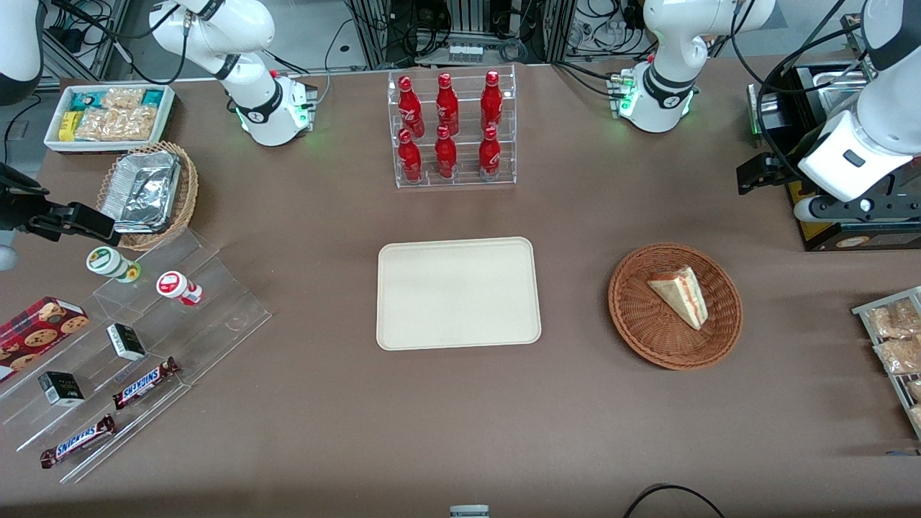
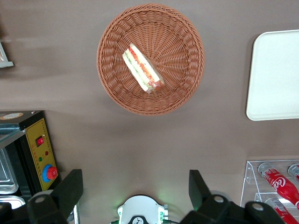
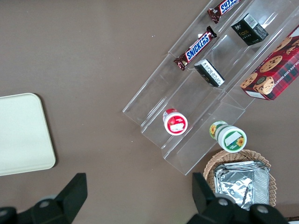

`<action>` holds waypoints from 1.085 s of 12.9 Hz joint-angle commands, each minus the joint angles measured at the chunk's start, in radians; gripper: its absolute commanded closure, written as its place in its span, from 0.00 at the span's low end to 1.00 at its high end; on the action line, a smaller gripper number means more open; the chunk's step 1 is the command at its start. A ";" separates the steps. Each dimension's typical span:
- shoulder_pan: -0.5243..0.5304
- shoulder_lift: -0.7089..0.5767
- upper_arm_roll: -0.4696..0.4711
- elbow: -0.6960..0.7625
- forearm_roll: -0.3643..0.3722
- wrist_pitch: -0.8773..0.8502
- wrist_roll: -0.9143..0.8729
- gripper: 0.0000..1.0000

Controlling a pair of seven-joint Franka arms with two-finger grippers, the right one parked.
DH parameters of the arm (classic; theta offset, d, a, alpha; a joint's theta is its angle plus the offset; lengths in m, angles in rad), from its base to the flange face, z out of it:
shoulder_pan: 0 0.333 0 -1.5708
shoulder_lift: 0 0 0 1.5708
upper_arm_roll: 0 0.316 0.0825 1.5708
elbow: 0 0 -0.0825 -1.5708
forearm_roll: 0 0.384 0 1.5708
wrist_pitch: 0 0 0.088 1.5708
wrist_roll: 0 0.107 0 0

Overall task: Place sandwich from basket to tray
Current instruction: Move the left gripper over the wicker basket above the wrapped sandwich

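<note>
The sandwich (image 1: 680, 295), a pale bread wedge with red and green filling, lies in the round reddish-brown basket (image 1: 633, 316). The cream tray (image 1: 457, 293) sits bare at the table's middle, beside the basket toward the parked arm's end. My left gripper (image 1: 753, 175) is open and empty, held high over the table, farther from the front camera than the basket and toward the working arm's end. In the left wrist view its fingers (image 2: 70, 190) stand wide apart, well clear of the sandwich (image 2: 142, 69), the basket (image 2: 180, 91) and the tray (image 2: 275, 74).
A clear rack of red bottles (image 1: 452, 129) stands farther from the front camera than the tray. A black box with a yellow panel (image 1: 849, 230) and a rack of snack packets (image 1: 896, 345) sit at the working arm's end. A stepped acrylic stand (image 1: 144, 345) is at the parked arm's end.
</note>
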 commanded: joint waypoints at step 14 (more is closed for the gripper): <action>0.003 -0.007 0.000 -0.354 -0.003 0.422 -0.004 0.00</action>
